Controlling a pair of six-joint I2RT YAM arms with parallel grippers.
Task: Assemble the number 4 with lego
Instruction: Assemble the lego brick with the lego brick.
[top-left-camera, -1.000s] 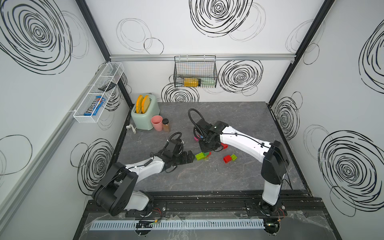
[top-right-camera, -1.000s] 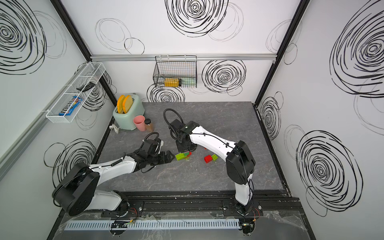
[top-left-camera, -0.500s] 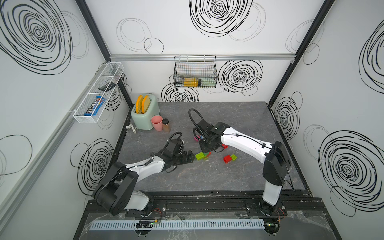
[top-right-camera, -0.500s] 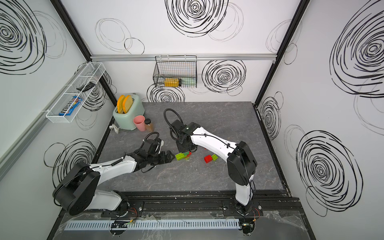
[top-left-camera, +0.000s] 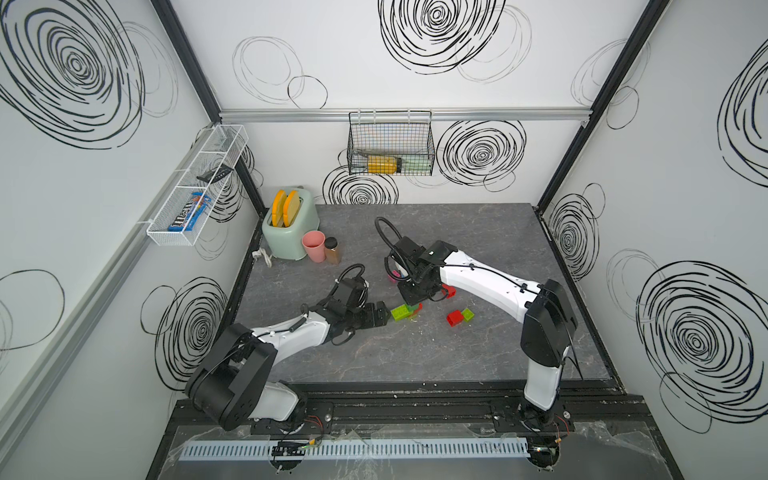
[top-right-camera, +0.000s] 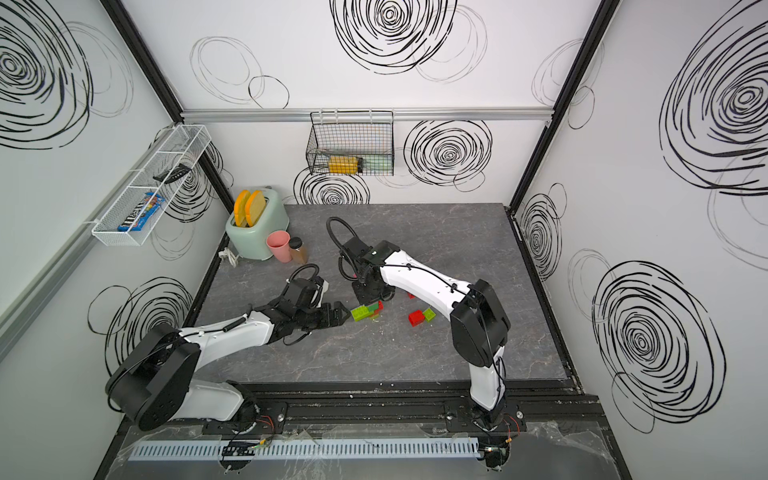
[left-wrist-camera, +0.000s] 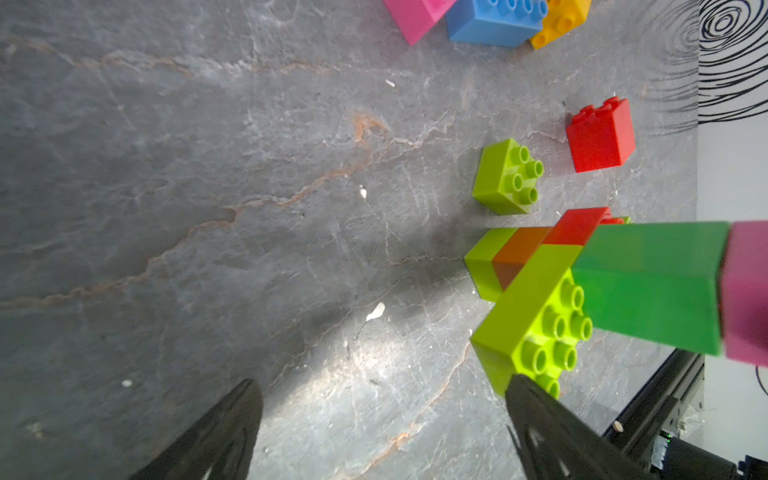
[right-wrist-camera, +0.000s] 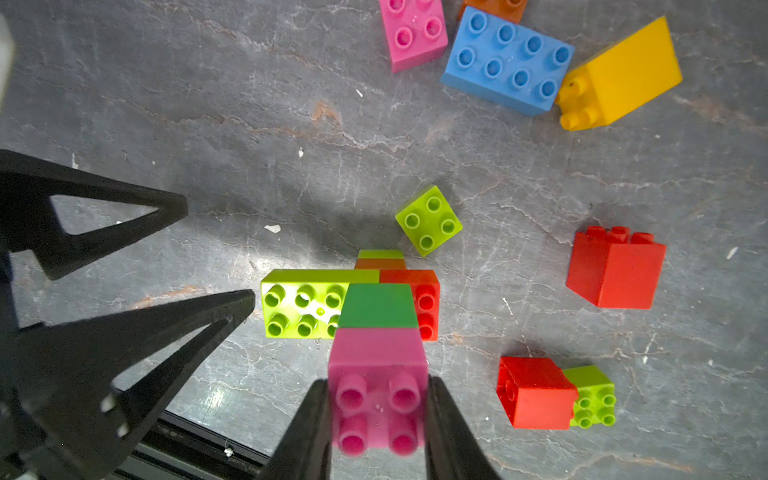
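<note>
Grey marbled tabletop (top-left-camera: 415, 361) lay under everything you were working on. Nearest the front rail, you had the left gripper (left-wrist-camera: 382, 384) spread wide with nothing in it. One fingertip (right-wrist-camera: 243, 300) sat just beside the free end of the long lime-green studded brick (right-wrist-camera: 303, 309); whether they touched, I could not tell. That brick's long axis ran level, pointing from the stem straight at the left gripper.

The stem stood upright, studs up. It had a lime base brick (left-wrist-camera: 484, 266), then an orange brick (left-wrist-camera: 519, 253), then the long bar with a square red brick (right-wrist-camera: 426, 299) on its other side. A dark green brick (right-wrist-camera: 378, 305) came next, with a pink square brick (right-wrist-camera: 376, 357) on top. You had the right gripper (right-wrist-camera: 376, 386) closed on that pink top from above, a finger on either side.

To the right of the build, a red cube (top-left-camera: 455, 318) and a small lime brick (top-left-camera: 468, 313) lay touching. Farther back sat a loose lime square (right-wrist-camera: 428, 220) and a tipped red brick (right-wrist-camera: 615, 270). Beyond them were a second pink square (right-wrist-camera: 415, 33), a long blue brick (right-wrist-camera: 507, 62) and a yellow brick (right-wrist-camera: 619, 75) on its side. By the back wall stood a mint toaster (top-left-camera: 291, 235) and a pink cup (top-left-camera: 313, 246).
</note>
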